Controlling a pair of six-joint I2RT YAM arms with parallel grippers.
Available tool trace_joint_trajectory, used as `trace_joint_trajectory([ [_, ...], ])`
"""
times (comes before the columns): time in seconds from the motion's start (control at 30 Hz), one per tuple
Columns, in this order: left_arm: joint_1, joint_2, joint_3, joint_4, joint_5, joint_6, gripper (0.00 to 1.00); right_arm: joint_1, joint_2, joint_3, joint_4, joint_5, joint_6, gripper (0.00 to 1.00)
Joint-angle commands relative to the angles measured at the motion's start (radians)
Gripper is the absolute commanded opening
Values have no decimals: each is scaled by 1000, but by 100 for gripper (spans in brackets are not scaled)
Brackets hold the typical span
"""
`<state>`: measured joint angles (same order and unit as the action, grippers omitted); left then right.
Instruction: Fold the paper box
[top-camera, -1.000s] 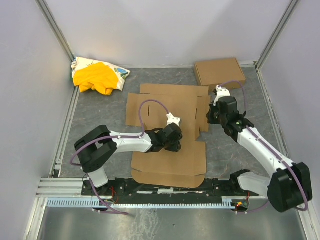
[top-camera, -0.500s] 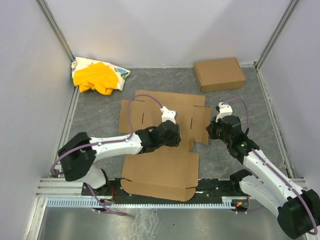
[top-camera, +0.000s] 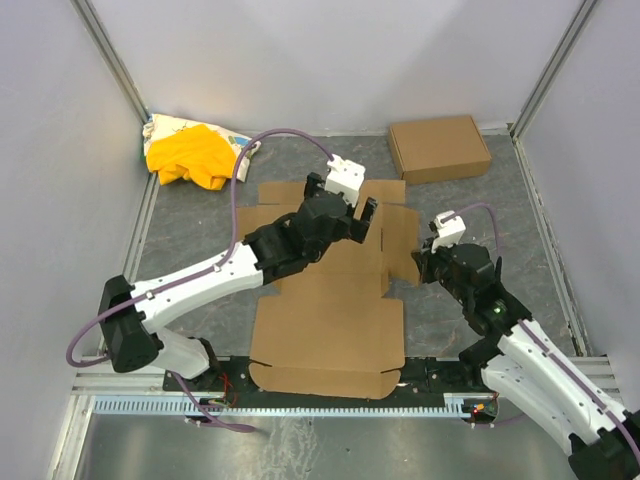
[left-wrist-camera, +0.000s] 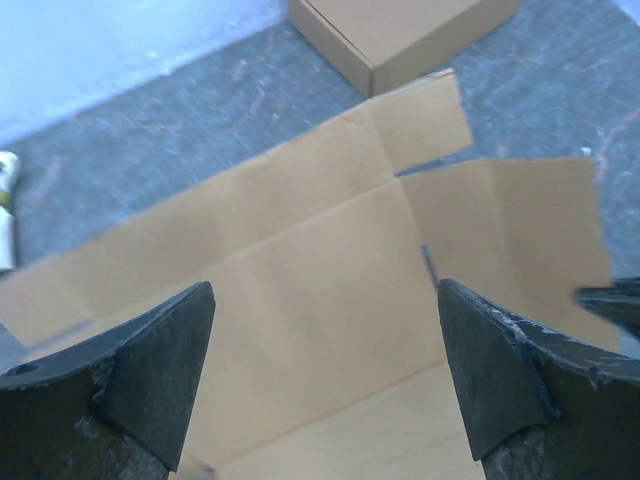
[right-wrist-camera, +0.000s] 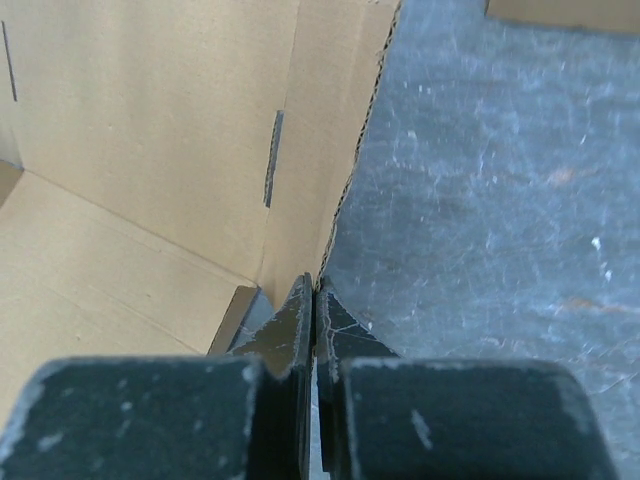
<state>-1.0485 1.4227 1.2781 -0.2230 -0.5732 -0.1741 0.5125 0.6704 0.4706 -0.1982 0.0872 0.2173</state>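
The paper box (top-camera: 325, 320) is a brown die-cut cardboard sheet lying mostly flat in the middle of the table. My left gripper (top-camera: 340, 207) hangs above its far half, open and holding nothing. In the left wrist view the sheet (left-wrist-camera: 300, 220) spreads below the gripper (left-wrist-camera: 325, 290), whose fingers stand wide apart. My right gripper (top-camera: 423, 266) sits at the sheet's right side flap, shut on that flap's edge. In the right wrist view the flap (right-wrist-camera: 150, 130) stands raised, and its corrugated edge runs into the shut gripper (right-wrist-camera: 316, 285).
A ready-made brown cardboard box (top-camera: 440, 148) sits at the back right, also in the left wrist view as the box (left-wrist-camera: 400, 35). A yellow-and-white cloth heap (top-camera: 195, 152) lies at the back left. White walls enclose the grey table (top-camera: 500, 220).
My left gripper has opened wide, lifted off the sheet and moved toward the far side. The right gripper stayed shut on the flap and drew nearer; the sheet shifted slightly.
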Motion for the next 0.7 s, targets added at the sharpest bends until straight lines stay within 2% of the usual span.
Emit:
trace_joint_trajectory([
  [0.0,90,-25,49,54,95,272,100,10,-65,6,87,-29,-170,2],
  [0.13,248,-45,27,134,417,370,100,10,-66,7,136,-46,-259,2],
  [0.23,340,-59,-8,206,584,448,98,10,-52,-24,220,-58,-303,2],
  [0.33,415,-41,11,142,746,527,97,10,-29,-59,311,-74,-320,2],
  [0.43,516,-6,46,54,940,527,96,10,-10,-75,341,-104,-346,2],
  [0.67,664,30,44,61,1211,482,95,10,-41,-109,359,-129,-364,2],
])
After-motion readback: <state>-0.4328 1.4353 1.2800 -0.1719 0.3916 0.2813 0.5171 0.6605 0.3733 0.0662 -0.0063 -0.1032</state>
